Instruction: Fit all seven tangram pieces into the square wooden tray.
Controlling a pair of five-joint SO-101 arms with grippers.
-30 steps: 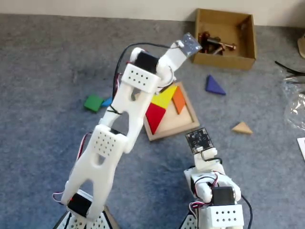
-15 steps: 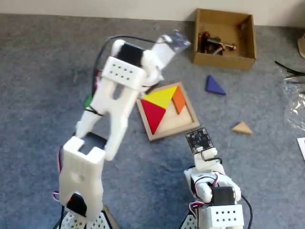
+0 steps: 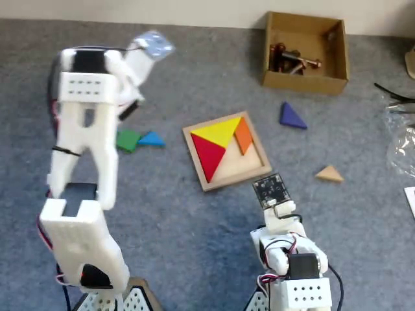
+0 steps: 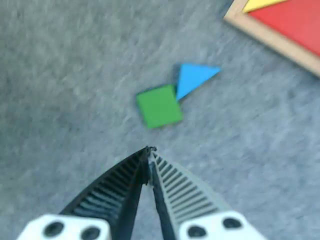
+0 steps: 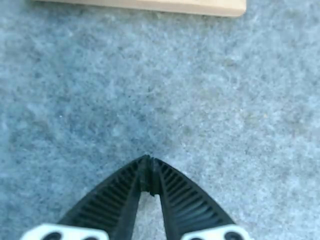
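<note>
Left gripper (image 4: 150, 153) pinched shut, empty, hanging just short of green square (image 4: 159, 106), which touches blue triangle (image 4: 195, 77) near tray (image 4: 260, 35). Best: open jaws wide 1st, drop straight over square's flat sides w/o nudging triangle

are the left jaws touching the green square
Apart. In the left wrist view, bare carpet separates the left gripper, jaws shut, from the green square.

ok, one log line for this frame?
left gripper shut, near green square piece | right gripper shut, by square wooden tray | placed: red triangle, yellow triangle, orange piece
</note>
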